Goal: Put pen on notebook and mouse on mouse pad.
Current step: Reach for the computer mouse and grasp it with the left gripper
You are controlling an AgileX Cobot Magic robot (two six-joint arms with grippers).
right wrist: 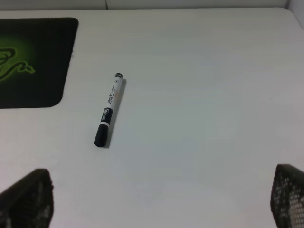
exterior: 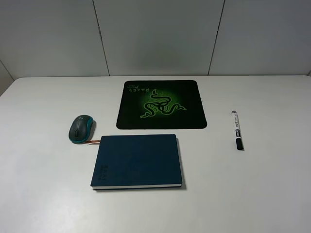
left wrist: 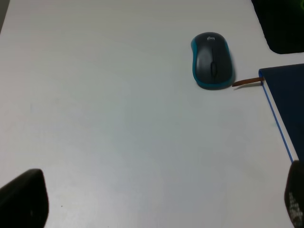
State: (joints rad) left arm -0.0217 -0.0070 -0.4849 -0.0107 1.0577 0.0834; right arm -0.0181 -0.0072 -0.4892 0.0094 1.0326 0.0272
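Note:
The mouse [exterior: 81,129], grey on top with teal sides, rests on the white table left of the notebook [exterior: 138,161]; the left wrist view has the mouse [left wrist: 212,60] too, well ahead of my left gripper [left wrist: 159,205]. The dark teal notebook lies flat at centre front, its brown ribbon [left wrist: 247,82] pointing toward the mouse. Behind it lies the black mouse pad [exterior: 162,104] with its green snake logo. The pen [exterior: 236,129] lies alone at the right, black cap nearest the front; the pen [right wrist: 109,109] is ahead of my right gripper [right wrist: 156,203]. Both grippers are open and hold nothing; neither shows in the exterior high view.
The white table [exterior: 39,194] runs to a grey panelled wall [exterior: 155,34] at the back. Its far edge and right corner [right wrist: 287,8] show in the right wrist view.

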